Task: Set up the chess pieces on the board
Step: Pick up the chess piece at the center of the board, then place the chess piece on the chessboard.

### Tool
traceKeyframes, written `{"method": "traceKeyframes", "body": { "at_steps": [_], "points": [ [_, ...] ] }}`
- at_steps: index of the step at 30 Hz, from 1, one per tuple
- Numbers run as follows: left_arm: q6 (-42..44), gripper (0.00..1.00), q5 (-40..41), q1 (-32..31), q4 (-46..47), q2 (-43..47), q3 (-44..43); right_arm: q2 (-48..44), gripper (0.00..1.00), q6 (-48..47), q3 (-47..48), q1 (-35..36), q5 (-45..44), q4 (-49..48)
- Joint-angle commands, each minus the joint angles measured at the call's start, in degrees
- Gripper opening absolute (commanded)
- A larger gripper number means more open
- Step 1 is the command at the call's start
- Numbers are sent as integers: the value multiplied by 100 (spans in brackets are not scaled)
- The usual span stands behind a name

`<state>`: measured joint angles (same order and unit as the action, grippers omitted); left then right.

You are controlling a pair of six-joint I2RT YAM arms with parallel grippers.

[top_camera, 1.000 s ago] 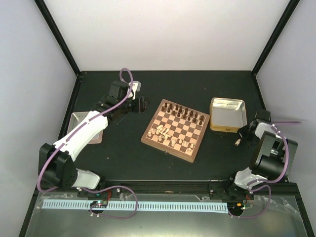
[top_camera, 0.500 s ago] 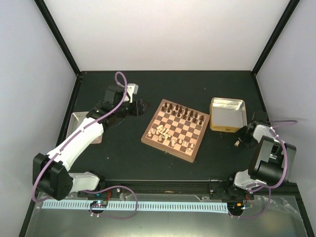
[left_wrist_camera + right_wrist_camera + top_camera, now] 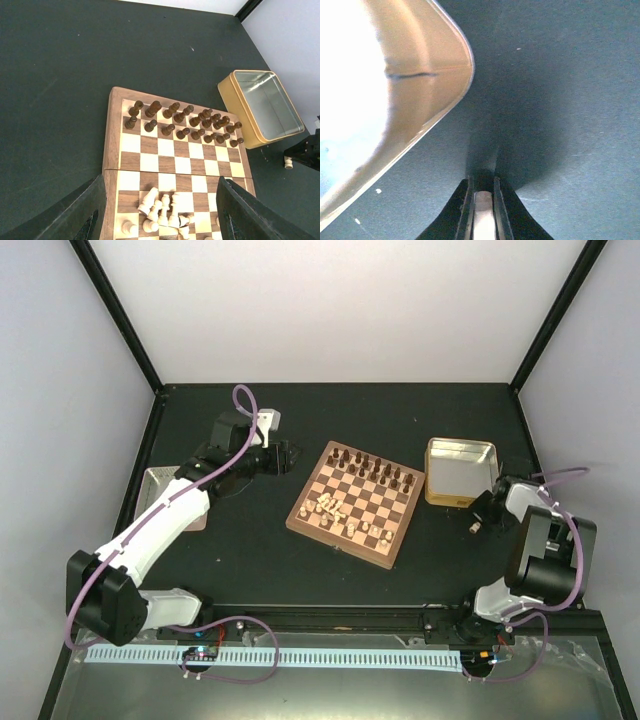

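**Right end effector pinching a pale chessman beside the tin**

My right end effector (image 3: 482,186) is pressed onto a pale chessman (image 3: 474,527), low at the surface's right edge, just beside the tin (image 3: 432,480) and well apart from the board (image 3: 113,150); I judge it is bound for the cream side. The dark pieces (image 3: 180,120) stand in two rows along the board's far edge; some pale pieces (image 3: 162,210) lie heaped toward the left, the others stand along its near side. My left end effector (image 3: 285,457) hangs spread and empty off the board's left edge, probably to stay clear.
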<state>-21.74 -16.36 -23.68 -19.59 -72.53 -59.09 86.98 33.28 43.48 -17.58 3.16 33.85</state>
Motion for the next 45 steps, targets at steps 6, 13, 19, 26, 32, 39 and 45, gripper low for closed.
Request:
{"method": "traceKeyframes", "body": {
  "at_steps": [6,13,19,26,32,39,45],
  "points": [
    [-76,62,-452,7,176,-50,-19,-392,7,135,-157,519,258,243],
    [-490,69,-1104,-303,955,21,426,-1765,7,1282,-379,1741,1653,-557],
    [-1038,75,-1733,-837,2042,373,995,-2646,7,2449,-442,3038,2343,-2177],
    [-2024,78,-2422,-1361,3713,747,1598,-3343,8,3047,-334,4100,2710,-3789],
    [-2489,80,-2948,-1465,4213,863,1515,-3755,8,3075,-209,4702,2934,-4415],
    [-2769,71,-3391,-1535,4317,652,1106,-3671,8,3217,-206,5154,2987,-5166],
    [-3051,52,-3733,-1552,4749,413,914,-3493,8,3159,-182,5288,2927,-5342]
  ]
}}
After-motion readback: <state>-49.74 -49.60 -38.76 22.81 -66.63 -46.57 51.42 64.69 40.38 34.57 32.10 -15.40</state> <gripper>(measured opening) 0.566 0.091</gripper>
